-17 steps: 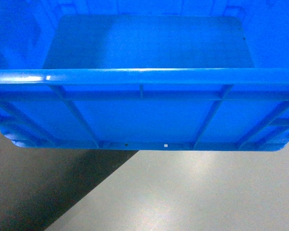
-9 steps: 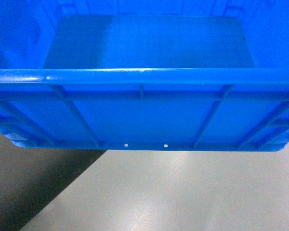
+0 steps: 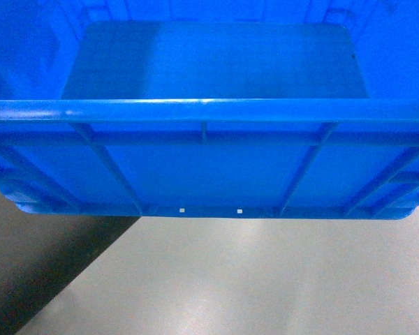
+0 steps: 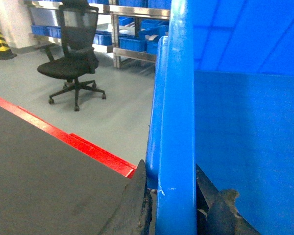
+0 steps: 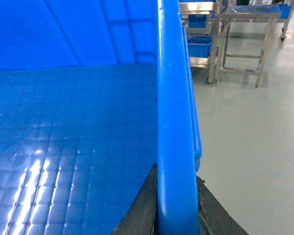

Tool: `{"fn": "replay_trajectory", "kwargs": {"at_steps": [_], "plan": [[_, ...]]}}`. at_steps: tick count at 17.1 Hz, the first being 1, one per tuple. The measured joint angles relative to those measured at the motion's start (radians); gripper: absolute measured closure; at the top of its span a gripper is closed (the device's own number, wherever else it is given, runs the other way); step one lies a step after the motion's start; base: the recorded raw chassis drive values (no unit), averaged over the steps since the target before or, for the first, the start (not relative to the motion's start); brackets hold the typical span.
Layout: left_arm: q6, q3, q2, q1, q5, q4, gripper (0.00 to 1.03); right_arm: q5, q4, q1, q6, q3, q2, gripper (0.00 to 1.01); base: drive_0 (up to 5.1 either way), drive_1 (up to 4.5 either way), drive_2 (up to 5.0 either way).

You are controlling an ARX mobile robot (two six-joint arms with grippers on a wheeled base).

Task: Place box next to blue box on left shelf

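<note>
1. L gripper (image 4: 175,215) clamped on box (image 3: 209,160) rim, a jaw each side of the wall; R gripper (image 5: 175,205) same on opposite rim.
2. Box carried off the floor (image 3: 265,279), filling head view from 9 to 3 o'clock, inside empty.
3. Step: transport, I judge. Left shelf not identifiable; racks w/ blue bins (image 4: 137,41) at 12 in L wrist view.
4. Next: drive to shelf, keep box level, line up beside blue box.
</note>
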Motion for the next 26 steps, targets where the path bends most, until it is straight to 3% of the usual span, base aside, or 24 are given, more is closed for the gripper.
{"fn": "replay_trajectory", "kwargs": {"at_steps": [26], "plan": [[0.001,0.000,0.000,0.000,0.000,0.001,0.89,0.000,-0.002,0.000,0.000,0.000,0.000,0.93,-1.4,-1.38,-1.4]]}}
